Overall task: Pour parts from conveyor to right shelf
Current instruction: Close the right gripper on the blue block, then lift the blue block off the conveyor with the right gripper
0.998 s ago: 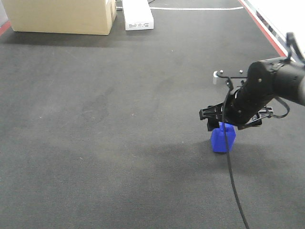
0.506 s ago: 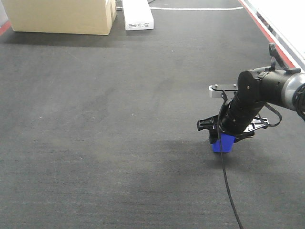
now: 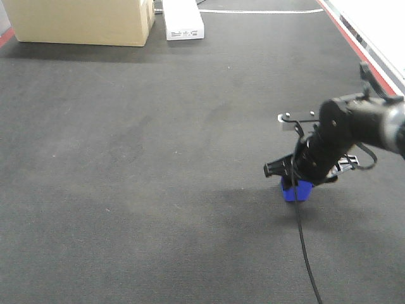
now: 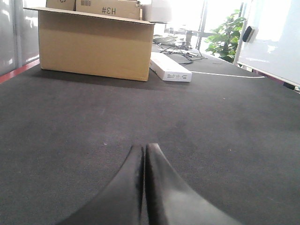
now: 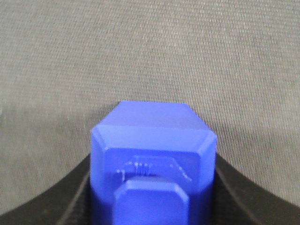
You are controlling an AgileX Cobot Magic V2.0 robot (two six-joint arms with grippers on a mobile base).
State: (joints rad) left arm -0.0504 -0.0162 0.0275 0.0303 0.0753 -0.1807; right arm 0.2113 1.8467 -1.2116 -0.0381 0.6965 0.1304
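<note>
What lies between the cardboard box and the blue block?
Only bare conveyor carpet separates cardboard box and blue block, seen in the front-facing view.

Read as an office-style robotics test lab. I had a wide dark-grey, carpet-textured conveyor [image 3: 158, 158] filling most of the front view, with a red stripe [image 3: 355, 45] down its right edge. At the far end sat a brown cardboard box [image 4: 93, 44] marked "H3#", with a long white carton [image 4: 171, 72] just beside it. Loose cables [image 4: 180, 44] lay further back. Past those I saw a potted green plant [image 4: 227, 40] and bright windows [image 4: 187, 11]. A whiteboard [image 4: 274, 42] ran along the right side with a dark eraser-like block [image 4: 247, 33] stuck to it. Office fittings around a test rig, so I logged it as lab space.
</note>
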